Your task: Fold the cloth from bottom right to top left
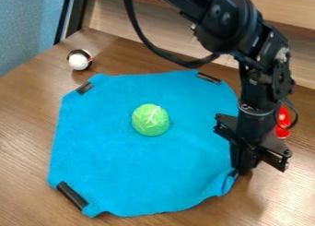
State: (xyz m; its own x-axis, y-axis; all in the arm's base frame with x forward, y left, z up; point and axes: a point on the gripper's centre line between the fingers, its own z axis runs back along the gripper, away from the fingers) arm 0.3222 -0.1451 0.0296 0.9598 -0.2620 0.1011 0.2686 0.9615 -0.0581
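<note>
In the camera view, saw the blue cloth [104,146] on the brown table [25,128], mostly flat, scrunched at the lower right; saw the black gripper [243,169] pointing down by the scrunched bit; it was squeezed, holding the cloth; saw a round green toy [150,120] on top.

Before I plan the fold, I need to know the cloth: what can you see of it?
The cloth is bright blue, soft-looking and matte, spread mostly flat and unfolded on the wooden table. Black strips show at three corners: upper left, upper right and lower left. A toy cabbage rests on it, above its middle. The lower right is rumpled beside the black hand; it is gripped.
</note>
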